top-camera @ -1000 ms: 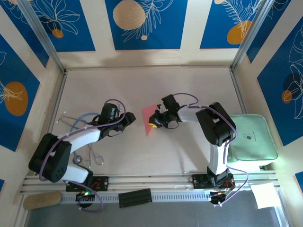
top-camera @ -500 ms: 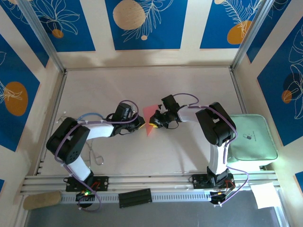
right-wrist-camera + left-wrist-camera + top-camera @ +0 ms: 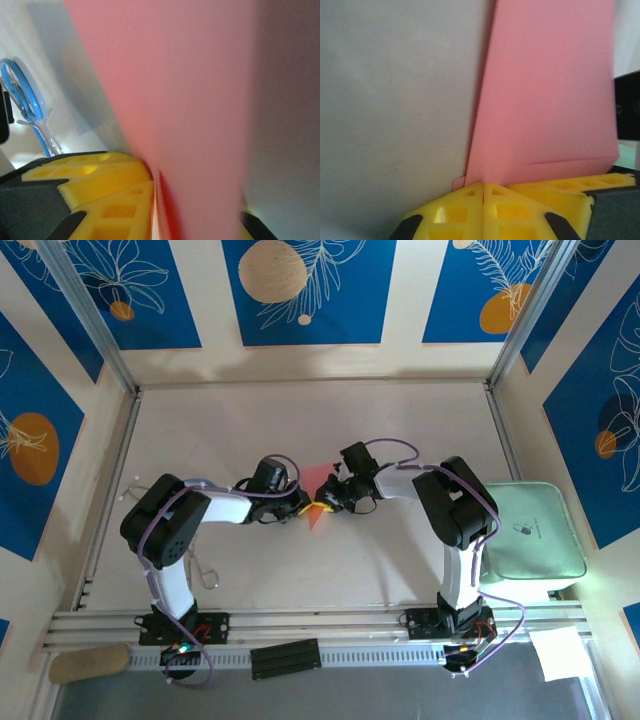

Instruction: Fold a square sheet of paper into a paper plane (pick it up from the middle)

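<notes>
On the table (image 3: 420, 430), the left arm (image 3: 215, 508) and the right arm (image 3: 455, 502) both pointed at centre. The square sheet of paper (image 3: 318, 480), partly folded, lay between them with its long axis running 12 to 6 o'clock. The right gripper (image 3: 331, 498) met it from 3 o'clock, with its fingers clamped on the sheet. The left gripper (image 3: 298, 506) met it from 9 o'clock, equally near. Its fingers (image 3: 455, 215) were pressed together, tips pinching the sheet's near edge. Judged requirement: work across the long axis while the right gripper anchors the sheet.
</notes>
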`<state>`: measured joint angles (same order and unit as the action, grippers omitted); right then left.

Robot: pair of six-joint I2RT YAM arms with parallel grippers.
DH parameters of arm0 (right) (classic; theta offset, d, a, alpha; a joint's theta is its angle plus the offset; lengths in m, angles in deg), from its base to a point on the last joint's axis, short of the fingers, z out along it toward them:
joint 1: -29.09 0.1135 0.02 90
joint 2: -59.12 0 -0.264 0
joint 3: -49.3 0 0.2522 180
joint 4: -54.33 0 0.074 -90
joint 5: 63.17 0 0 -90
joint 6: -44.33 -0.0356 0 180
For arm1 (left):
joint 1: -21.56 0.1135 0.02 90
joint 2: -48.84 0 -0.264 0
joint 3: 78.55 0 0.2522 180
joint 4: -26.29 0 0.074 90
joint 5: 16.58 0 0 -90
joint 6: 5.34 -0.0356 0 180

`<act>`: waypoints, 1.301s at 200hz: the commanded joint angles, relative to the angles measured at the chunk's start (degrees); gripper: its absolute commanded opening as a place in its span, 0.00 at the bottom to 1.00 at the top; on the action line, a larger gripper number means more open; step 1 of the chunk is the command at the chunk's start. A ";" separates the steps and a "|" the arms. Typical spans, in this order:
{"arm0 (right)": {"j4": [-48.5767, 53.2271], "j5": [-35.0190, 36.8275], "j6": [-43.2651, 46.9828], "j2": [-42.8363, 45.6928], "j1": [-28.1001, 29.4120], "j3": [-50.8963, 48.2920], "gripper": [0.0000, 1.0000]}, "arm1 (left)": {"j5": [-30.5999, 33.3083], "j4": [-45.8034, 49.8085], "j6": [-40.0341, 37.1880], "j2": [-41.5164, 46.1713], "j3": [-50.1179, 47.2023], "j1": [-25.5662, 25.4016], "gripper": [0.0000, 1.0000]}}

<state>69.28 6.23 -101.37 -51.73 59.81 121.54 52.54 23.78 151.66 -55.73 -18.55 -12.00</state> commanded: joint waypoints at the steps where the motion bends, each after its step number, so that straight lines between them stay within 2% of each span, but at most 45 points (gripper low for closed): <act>1: 1.72 -0.23 -0.57 1.49 -0.47 -1.41 0.23 | 1.43 6.92 -2.47 -1.43 2.21 -0.44 0.00; 26: 1.89 -0.88 0.22 4.26 -2.31 -2.63 0.33 | 1.99 11.75 -4.88 -2.46 3.55 -0.44 0.00; 68: 2.31 -4.63 3.23 4.74 -6.32 -2.03 0.35 | 1.96 15.88 -7.82 -3.28 5.59 -0.37 0.00; 128: 2.23 -8.57 4.55 2.24 -8.52 -0.08 0.25 | 1.29 17.44 -9.94 -3.95 7.19 -0.29 0.00; 172: 3.09 -10.11 4.46 -0.10 -8.47 1.59 0.23 | 1.10 18.91 -11.86 -4.14 8.73 -0.28 0.00; 223: 4.24 -7.64 4.20 0.49 -8.32 1.78 0.08 | 1.67 21.44 -15.05 -2.43 11.01 -0.10 0.00; 260: 1.15 -0.27 0.11 5.73 -7.18 -3.15 0.05 | 5.84 22.63 -22.21 3.95 12.26 -0.95 0.15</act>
<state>71.49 0.94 -98.11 -50.76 51.83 121.59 54.22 43.15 135.84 -57.22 -7.49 -12.02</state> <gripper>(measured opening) 0.063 0.107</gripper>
